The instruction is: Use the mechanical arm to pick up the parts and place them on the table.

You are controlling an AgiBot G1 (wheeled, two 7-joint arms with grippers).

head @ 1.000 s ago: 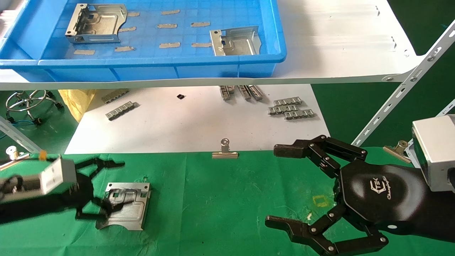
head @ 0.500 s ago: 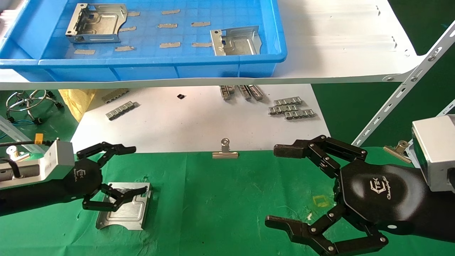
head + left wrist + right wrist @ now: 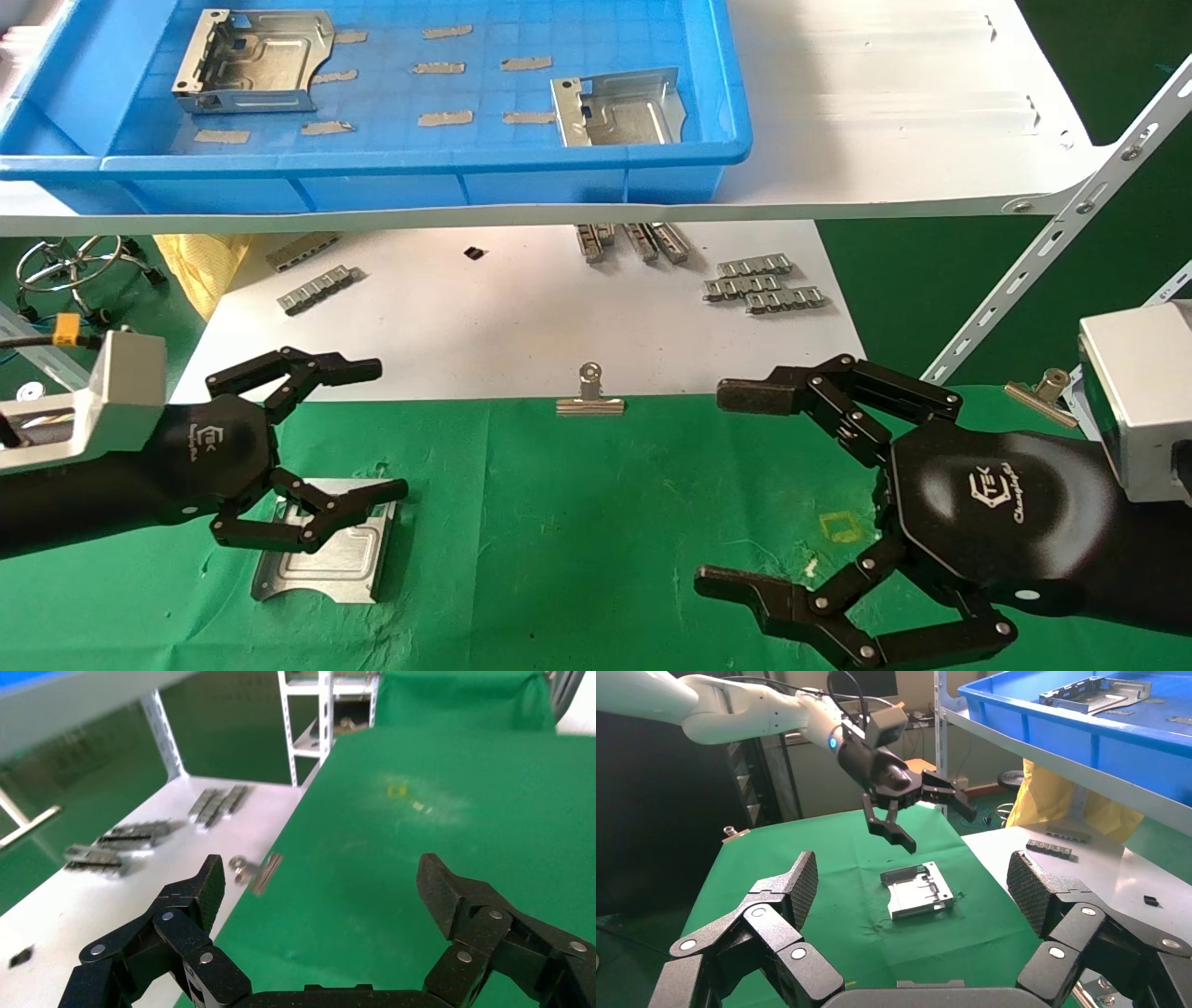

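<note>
A: Part [image 3: 321, 550] on table [image 3: 577, 522], flat on the green cloth at the robot's left, curved cut-out edge toward the robot. Nothing grips it. Right wrist view confirms: pan [image 3: 921, 891] lies alone on the cloth, with clear air between it and the hand above.

B: Left gripper [image 3: 377, 429]?

A: Above the part, fingers [image 3: 358, 371] spread wide and released, nothing between them. The lower finger overlaps the pan in the head view, but the right wrist view shows it raised. Left wrist view: open fingers [image 3: 204, 888], bare cloth beyond.

B: Right gripper [image 3: 717, 489]?

A: Parked over the right side of the table, fingers [image 3: 750, 393] splayed open, empty.

B: Remaining parts?

A: Two pans in the blue tray [image 3: 419, 168] on the white shelf [image 3: 885, 140]: one far left [image 3: 251, 61], one near the right wall [image 3: 616, 107]. Judgement: one placed, two left.

B: Risks from here?

A: The tray sits higher than the table. A direct reach could drive the fingers into the shelf edge or the tray's front wall. The right-hand pan lies close to the tray wall, so there is little room for a finger on that side; a shallow pinch on thin sheet metal could slip. A low sweep could also nudge the placed part or the binder clip [image 3: 589, 396] at the cloth's edge.
</note>
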